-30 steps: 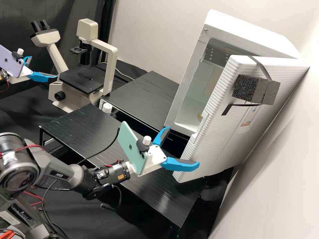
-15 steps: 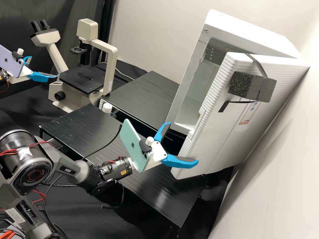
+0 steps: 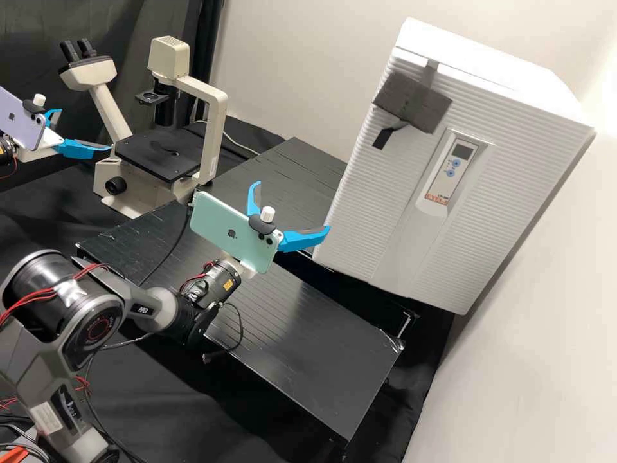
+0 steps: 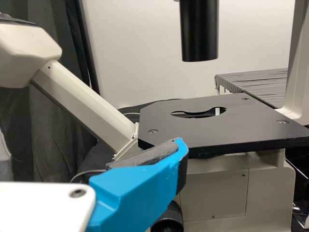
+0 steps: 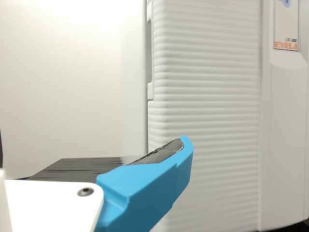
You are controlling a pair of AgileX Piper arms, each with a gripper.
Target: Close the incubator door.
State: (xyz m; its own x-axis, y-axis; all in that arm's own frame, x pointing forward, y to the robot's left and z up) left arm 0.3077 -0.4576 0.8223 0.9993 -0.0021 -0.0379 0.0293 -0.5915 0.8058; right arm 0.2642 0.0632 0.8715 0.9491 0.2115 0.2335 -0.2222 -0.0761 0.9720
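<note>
Cream microscope [image 3: 215, 138] with a black stage [image 3: 151, 157], just ahead of the left gripper [image 3: 87, 130], black low table [image 3: 308, 360] below the right gripper [image 3: 293, 206], second black table [image 3: 305, 161] beyond it, dark curtain [image 3: 128, 22] and pale wall [image 3: 302, 58] farther beyond

"High view, twelve o'clock?"
"A smooth cream wall [image 3: 308, 64]; a dark grey cloth curtain [image 3: 128, 22] hangs at eleven."
"And at six?"
"A black slatted table [image 3: 321, 360], with black fabric [image 3: 186, 418] at seven."
</note>
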